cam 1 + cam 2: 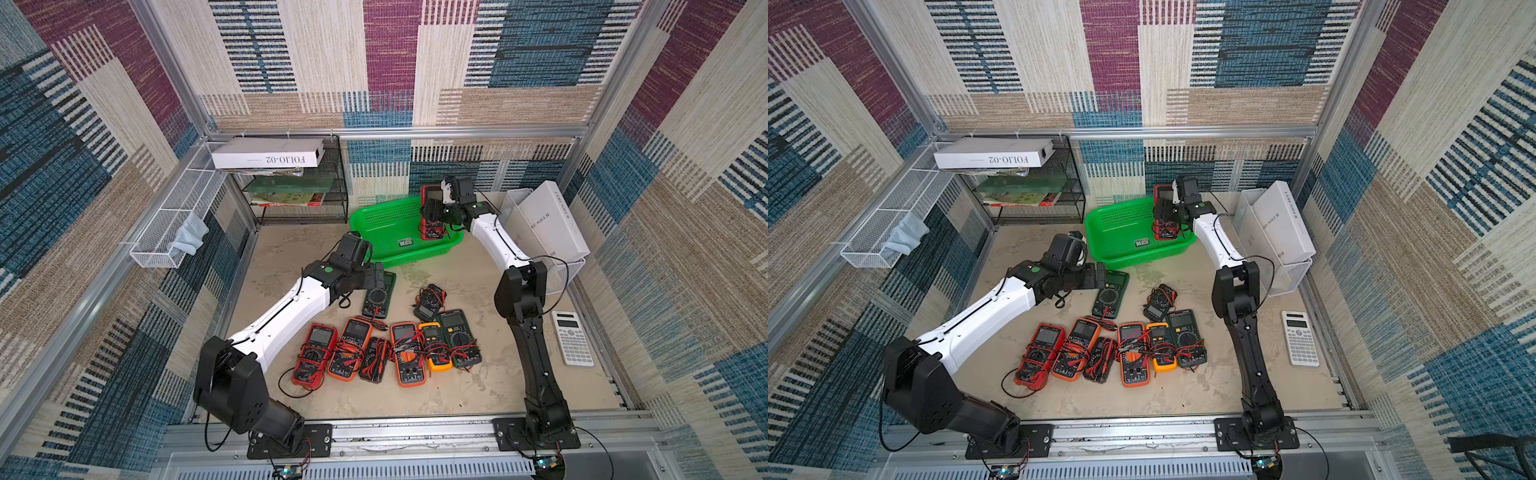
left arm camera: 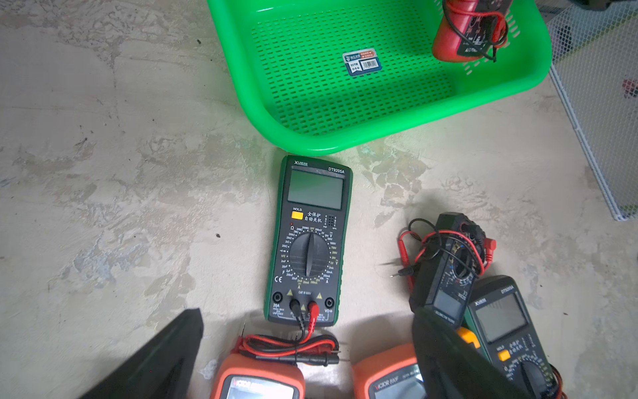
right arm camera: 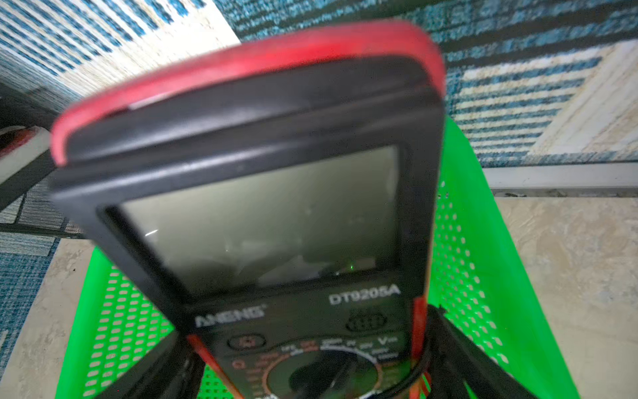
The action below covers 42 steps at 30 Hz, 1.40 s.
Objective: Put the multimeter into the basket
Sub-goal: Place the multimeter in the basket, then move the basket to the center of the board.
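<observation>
**Over the basket (image 2: 310,145) corner: red multimeter (image 3: 276,207) on end, release to come**

We find the red multimeter standing upright inside the green basket, screen end up and leads wound round its body. It sits in the corner on the right arm's side. Its lower end is down by the perforated floor, though we cannot tell whether it truly rests there.

The right gripper (image 3: 307,331) has it by the waist. The black fingers (image 3: 462,352) press on both long sides, set wide and clamped on the casing. We judge this to be the placing step, all but done for this meter.

The next move calls for a gentle touch: lower or tip the meter until the floor carries it. Then spread the jaws and lift straight up so no lead snags a finger. Let go too soon and it may topple against the rim.

The right arm rises from its base to a high elbow. Its white forearm stretches forward to the basket, with the wrist above the rim.

The left gripper (image 2: 307,314) hovers over a green multimeter (image 2: 309,241) lying flat on the table (image 1: 478,386), just in front of the basket. Its jaws are wide apart with nothing between them. That arm leans forward, wrist bent down. Nearer the bases, a row of multimeters (image 1: 386,353) lies waiting.
</observation>
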{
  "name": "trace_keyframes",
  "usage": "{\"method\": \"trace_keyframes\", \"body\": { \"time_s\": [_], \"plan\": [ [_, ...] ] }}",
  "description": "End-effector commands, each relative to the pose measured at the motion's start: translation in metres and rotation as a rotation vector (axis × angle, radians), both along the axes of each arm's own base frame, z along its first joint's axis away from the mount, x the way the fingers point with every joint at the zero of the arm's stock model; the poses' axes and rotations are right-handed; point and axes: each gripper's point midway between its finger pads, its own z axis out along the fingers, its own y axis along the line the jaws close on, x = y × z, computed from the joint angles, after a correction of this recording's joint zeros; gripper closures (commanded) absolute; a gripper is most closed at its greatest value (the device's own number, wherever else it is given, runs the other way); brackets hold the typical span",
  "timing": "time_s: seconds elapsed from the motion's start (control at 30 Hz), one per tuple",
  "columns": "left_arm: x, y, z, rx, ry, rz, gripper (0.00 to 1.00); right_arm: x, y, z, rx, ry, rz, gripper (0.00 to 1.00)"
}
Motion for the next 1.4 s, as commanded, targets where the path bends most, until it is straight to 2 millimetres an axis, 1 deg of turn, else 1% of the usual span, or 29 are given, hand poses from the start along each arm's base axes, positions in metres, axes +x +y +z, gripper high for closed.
{"method": "trace_keyframes", "body": {
  "time_s": [0.0, 0.17, 0.37, 0.57, 1.0, 1.03, 1.13, 1.2, 1.23, 1.3, 1.37],
  "plan": [
    [0.001, -0.002, 0.005, -0.013, -0.009, -0.007, 0.01, -0.001, -0.001, 0.002, -0.017, -0.011, 0.006, 1.00],
    [0.001, -0.003, 0.006, -0.016, -0.009, -0.007, 0.01, -0.012, -0.008, -0.009, -0.047, 0.026, -0.007, 1.00],
    [0.002, -0.003, 0.008, -0.017, -0.014, -0.011, 0.01, -0.029, -0.018, -0.015, -0.063, 0.052, -0.033, 1.00],
    [0.003, -0.005, 0.009, -0.021, -0.015, -0.016, 0.01, -0.045, -0.027, -0.016, -0.069, 0.065, -0.056, 1.00],
    [0.005, -0.007, 0.012, -0.025, -0.022, -0.022, 0.01, -0.075, -0.052, -0.033, -0.119, 0.119, -0.113, 1.00],
    [0.006, -0.007, 0.011, -0.025, -0.022, -0.023, 0.01, -0.075, -0.054, -0.035, -0.122, 0.125, -0.116, 0.97],
    [0.008, -0.009, 0.012, -0.026, -0.021, -0.023, 0.01, -0.073, -0.056, -0.046, -0.131, 0.151, -0.124, 0.80],
    [0.009, -0.010, 0.013, -0.031, -0.021, -0.023, 0.01, -0.071, -0.058, -0.052, -0.144, 0.164, -0.134, 0.60],
    [0.009, -0.009, 0.014, -0.032, -0.023, -0.022, 0.01, -0.069, -0.059, -0.054, -0.149, 0.170, -0.142, 0.52],
    [0.010, -0.010, 0.015, -0.032, -0.024, -0.023, 0.01, -0.067, -0.060, -0.058, -0.162, 0.180, -0.148, 0.39],
    [0.010, -0.010, 0.016, -0.032, -0.027, -0.023, 0.01, -0.066, -0.061, -0.061, -0.170, 0.189, -0.154, 0.29]
  ]
}}
